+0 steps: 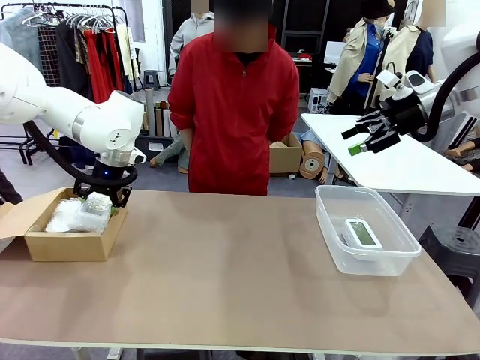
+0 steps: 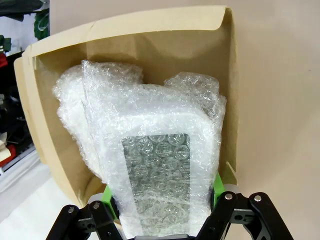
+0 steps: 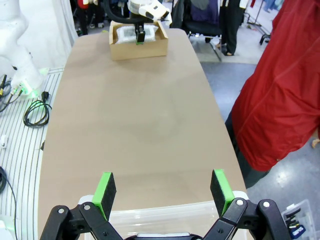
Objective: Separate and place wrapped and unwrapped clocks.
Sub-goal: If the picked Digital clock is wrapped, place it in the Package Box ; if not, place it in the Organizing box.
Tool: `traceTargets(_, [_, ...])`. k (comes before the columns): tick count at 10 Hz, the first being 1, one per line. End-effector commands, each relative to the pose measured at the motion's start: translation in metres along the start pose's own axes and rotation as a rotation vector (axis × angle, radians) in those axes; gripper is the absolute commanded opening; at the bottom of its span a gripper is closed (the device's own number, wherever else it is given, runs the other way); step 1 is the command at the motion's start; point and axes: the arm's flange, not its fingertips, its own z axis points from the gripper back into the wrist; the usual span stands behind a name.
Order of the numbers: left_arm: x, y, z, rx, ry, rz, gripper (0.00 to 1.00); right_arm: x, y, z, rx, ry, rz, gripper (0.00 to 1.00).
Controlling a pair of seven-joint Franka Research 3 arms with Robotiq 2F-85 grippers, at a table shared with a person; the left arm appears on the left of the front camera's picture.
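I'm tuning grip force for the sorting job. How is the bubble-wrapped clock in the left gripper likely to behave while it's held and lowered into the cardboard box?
The wrapped clock likely squashes at first: its bubble wrap is puffy and loose. It may slip, since the left gripper pads press plastic film rather than the casing. Inside it looks flat and rigid, so it probably won't roll once in the cardboard box, where another wrapped bundle already lies.

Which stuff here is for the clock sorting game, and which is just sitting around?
For the job:
- wrapped clock, gripped by the left tool
- second wrapped bundle behind it
- cardboard box
- bare clock
- clear plastic tub
- right tool, open

Just around:
- clothes rack
- white table
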Motion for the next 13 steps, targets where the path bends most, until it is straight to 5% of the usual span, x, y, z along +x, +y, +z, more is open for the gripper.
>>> traceTargets(1, [0.005, 0.004, -0.002, -0.021, 0.002, -0.007, 0.0, 0.001, 0.002, 0.001, 0.001, -0.002, 0.017, 1.0])
traceTargets(2, [0.006, 0.004, -0.003, -0.02, 0.001, -0.003, 0.0, 0.001, 0.002, 0.001, 0.001, -0.002, 0.017, 1.0])
traceTargets(7, [0.011, 0.005, -0.009, -0.02, -0.001, 0.013, 0.93, 0.001, 0.002, 0.001, 0.001, -0.002, 0.017, 1.0])
traceTargets(8, [0.012, 0.006, -0.009, -0.021, -0.001, 0.012, 1.0, 0.001, 0.002, 0.001, 0.001, -0.002, 0.017, 1.0])
traceTargets(13, [0.013, 0.013, 0.002, -0.026, -0.025, 0.027, 1.0, 0.001, 0.002, 0.001, 0.001, -0.002, 0.017, 1.0])
